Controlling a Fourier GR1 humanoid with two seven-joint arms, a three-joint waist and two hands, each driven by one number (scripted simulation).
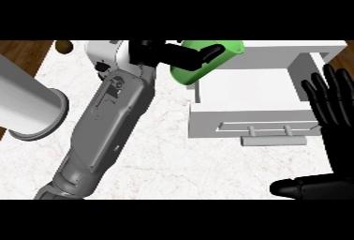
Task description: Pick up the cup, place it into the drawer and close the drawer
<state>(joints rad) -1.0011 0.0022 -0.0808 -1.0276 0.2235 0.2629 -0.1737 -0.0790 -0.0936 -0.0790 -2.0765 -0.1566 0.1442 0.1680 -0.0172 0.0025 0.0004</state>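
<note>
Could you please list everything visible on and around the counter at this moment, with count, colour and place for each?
cup: one, green, tilted, held over the drawer's back left corner.
drawer: one, white, pulled open at the right, nothing visible inside.
drawer handle: one, grey, on the drawer's front.
cylinder: one, grey, standing upright at the left edge.
round object: one, brownish, small, top left; too small to identify.
counter: one, white marbled top, with wood showing at the far corners.
left hand: one, black, curled round the cup, top centre.
right hand: one, black, open, fingers up, at the right edge.
</note>
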